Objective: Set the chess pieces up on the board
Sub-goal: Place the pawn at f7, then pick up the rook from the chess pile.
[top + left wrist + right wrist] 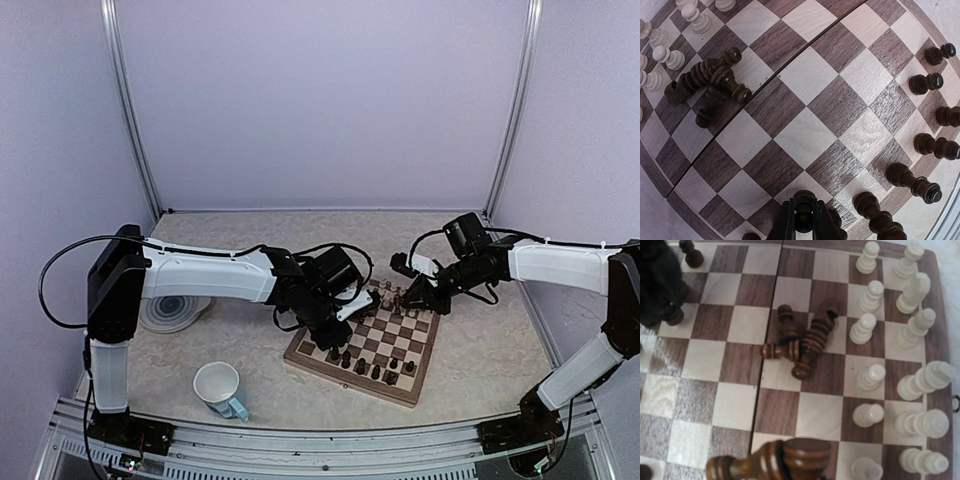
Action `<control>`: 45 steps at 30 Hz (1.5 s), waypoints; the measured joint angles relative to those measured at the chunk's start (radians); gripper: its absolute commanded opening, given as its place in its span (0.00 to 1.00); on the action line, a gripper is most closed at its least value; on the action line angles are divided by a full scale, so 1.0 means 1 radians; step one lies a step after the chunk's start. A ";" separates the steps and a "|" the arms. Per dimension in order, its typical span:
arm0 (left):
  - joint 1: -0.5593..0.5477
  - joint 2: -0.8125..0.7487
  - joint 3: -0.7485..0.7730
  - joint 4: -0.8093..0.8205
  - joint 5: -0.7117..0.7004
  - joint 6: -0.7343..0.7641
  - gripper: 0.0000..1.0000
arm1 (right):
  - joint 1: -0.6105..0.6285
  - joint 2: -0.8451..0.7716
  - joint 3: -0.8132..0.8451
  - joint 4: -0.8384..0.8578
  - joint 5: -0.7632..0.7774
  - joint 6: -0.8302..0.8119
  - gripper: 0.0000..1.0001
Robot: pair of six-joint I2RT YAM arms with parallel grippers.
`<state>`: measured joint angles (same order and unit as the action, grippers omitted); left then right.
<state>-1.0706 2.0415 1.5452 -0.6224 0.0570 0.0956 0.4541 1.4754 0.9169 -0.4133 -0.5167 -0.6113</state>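
Observation:
The board (415,385) lies in front of both arms. Dark pieces (932,146) stand along its near side, and cream-white pieces (912,382) stand in two rows along its far side. A few dark pieces (802,342) lie toppled in a heap near the white rows; the heap also shows in the left wrist view (710,87). My left gripper (805,220) is low over the board's left part and shut on an upright dark pawn (805,200). My right gripper (412,298) hovers over the far edge. A large dark piece (785,460) hangs sideways close under its camera, and its fingers are hidden.
A white mug with a blue handle (218,388) stands near the front left. A round grey swirl-patterned plate (172,312) lies at the left, partly under my left arm. Metal frame posts and purple walls close in the table.

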 measured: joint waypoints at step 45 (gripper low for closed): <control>0.026 -0.060 0.015 0.008 0.006 -0.006 0.27 | 0.000 0.000 0.000 0.000 -0.003 0.006 0.00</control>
<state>-1.0451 1.9812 1.5600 -0.6144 0.0635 0.0895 0.4541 1.4754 0.9173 -0.4133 -0.5194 -0.6056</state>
